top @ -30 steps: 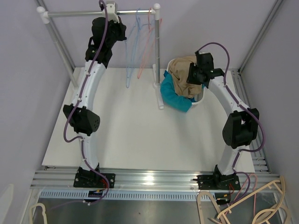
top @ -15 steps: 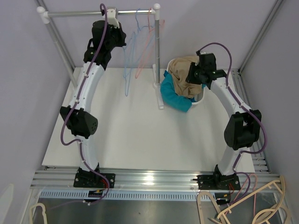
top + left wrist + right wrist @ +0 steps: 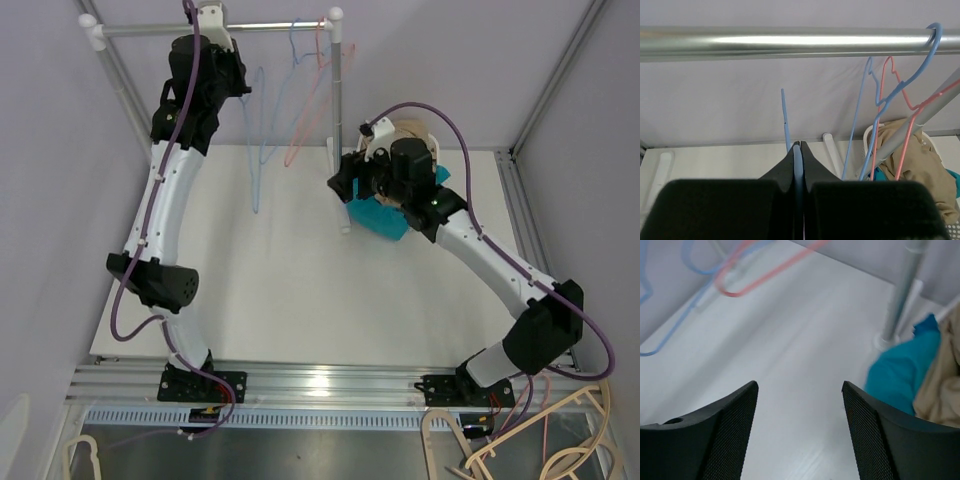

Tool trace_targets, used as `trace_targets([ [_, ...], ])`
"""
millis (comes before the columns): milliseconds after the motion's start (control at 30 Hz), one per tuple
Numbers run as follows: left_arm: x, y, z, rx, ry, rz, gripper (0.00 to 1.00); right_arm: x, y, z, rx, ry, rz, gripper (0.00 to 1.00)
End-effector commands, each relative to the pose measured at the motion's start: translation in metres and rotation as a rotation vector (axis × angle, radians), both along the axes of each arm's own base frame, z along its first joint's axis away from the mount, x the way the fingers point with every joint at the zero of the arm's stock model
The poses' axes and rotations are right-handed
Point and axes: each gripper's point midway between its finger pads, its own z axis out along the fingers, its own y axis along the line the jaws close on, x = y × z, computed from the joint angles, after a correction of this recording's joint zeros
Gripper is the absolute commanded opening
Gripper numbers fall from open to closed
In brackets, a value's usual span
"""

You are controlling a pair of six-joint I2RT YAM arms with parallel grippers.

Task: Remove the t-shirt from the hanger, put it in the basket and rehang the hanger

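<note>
My left gripper [image 3: 238, 82] is shut on a bare blue hanger [image 3: 256, 150] just below the rail [image 3: 200, 29]. In the left wrist view the hanger wire [image 3: 798, 160] is pinched between the closed jaws. Another blue hanger [image 3: 935, 35] and a pink hanger [image 3: 910, 105] hang on the rail [image 3: 790, 42]. A tan t-shirt [image 3: 912, 160] and a teal t-shirt [image 3: 380, 215] lie in a white basket [image 3: 385, 130]. My right gripper [image 3: 345, 185] is open and empty over the table beside the teal shirt [image 3: 900, 375]. No shirt is on any hanger.
The rack's upright post [image 3: 338, 110] stands between the hangers and the basket, close to my right gripper; it also shows in the right wrist view [image 3: 902, 290]. Spare wooden hangers [image 3: 560, 440] lie below the table's near edge. Walls enclose the table on three sides.
My right arm has swung left out of the basket, to the rack post. My left gripper has moved left along the rail, carrying the blue hanger.
</note>
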Motion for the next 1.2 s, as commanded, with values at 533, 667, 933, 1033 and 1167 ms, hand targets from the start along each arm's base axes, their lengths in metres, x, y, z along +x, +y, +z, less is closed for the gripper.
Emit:
trace_targets([
  [533, -0.071, 0.029, 0.014, -0.046, 0.046, 0.184, 0.01, -0.081, 0.162, 0.155, 0.332, -0.319, 0.170, 0.65],
  [667, -0.077, 0.025, 0.013, -0.058, 0.050, 0.175, 0.01, -0.073, 0.196, 0.159, 0.316, -0.314, 0.155, 0.64],
  [933, -0.090, 0.017, 0.012, -0.060, 0.064, 0.160, 0.01, -0.051, 0.221, 0.134, 0.232, -0.279, 0.057, 0.59],
  [1033, -0.096, 0.016, 0.013, -0.057, 0.065, 0.157, 0.01, -0.045, 0.217, 0.131, 0.208, -0.293, 0.003, 0.59],
  [1167, -0.100, 0.014, 0.010, -0.049, 0.065, 0.156, 0.01, -0.040, 0.212, 0.131, 0.169, -0.325, -0.047, 0.56],
])
